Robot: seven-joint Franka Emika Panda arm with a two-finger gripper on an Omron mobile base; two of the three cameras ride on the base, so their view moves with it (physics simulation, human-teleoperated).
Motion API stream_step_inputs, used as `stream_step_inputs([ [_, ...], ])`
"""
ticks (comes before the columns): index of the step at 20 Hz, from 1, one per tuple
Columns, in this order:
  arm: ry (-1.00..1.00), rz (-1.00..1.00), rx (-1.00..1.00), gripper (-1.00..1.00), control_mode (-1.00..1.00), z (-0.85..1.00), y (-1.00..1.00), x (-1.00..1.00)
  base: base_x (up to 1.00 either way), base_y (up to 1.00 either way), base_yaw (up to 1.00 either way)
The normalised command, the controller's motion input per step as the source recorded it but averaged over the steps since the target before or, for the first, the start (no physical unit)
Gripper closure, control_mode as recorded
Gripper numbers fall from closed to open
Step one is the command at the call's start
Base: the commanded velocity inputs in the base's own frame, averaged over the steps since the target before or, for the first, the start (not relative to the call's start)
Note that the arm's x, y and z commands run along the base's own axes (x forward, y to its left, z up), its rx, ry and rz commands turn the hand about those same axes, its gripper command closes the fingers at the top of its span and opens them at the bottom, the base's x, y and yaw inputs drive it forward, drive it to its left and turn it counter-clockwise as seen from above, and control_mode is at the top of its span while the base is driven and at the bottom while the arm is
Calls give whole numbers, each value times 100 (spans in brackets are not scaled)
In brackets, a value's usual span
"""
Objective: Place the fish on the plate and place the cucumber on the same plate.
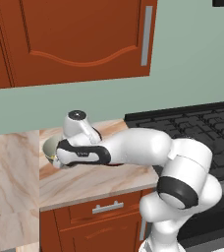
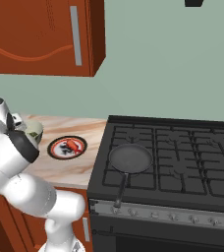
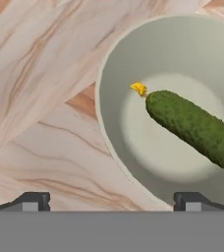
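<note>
The dark green cucumber (image 3: pixel 192 128), with a small yellow tip, lies inside the pale greenish-grey bowl (image 3: pixel 115 64) on the counter. My gripper (image 3: pixel 111 203) is open and hangs above the bowl's near rim, touching nothing; the cucumber is off to the right of its centre line. In the right base view the red-orange fish (image 2: pixel 73 144) lies on the black-rimmed plate (image 2: pixel 55 150), just right of the bowl (image 2: pixel 34 130). In the left base view my hand and forearm cover most of the bowl (image 1: pixel 48 147).
A black stove (image 2: pixel 182 147) stands right of the counter, with a black frying pan (image 2: pixel 130 159) on its front left burner. Red-brown wall cabinets (image 1: pixel 74 39) hang above the counter. Marbled countertop (image 1: pixel 84 182) runs in front of the bowl.
</note>
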Motion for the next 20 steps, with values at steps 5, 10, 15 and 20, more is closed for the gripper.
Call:
stream_step_inputs([
  [5, 5, 1, 0, -100, -100, -17, 13, 15, 0, 0, 0],
  [10, 1, 0, -1, -100, -100, -16, 16, 10, 0, 0, 0],
  [15, 0, 0, -4, -100, -100, -16, 13, 7, 0, 0, 0],
  [20, 0, 0, -6, -100, -100, -11, 5, 10, 0, 0, 0],
])
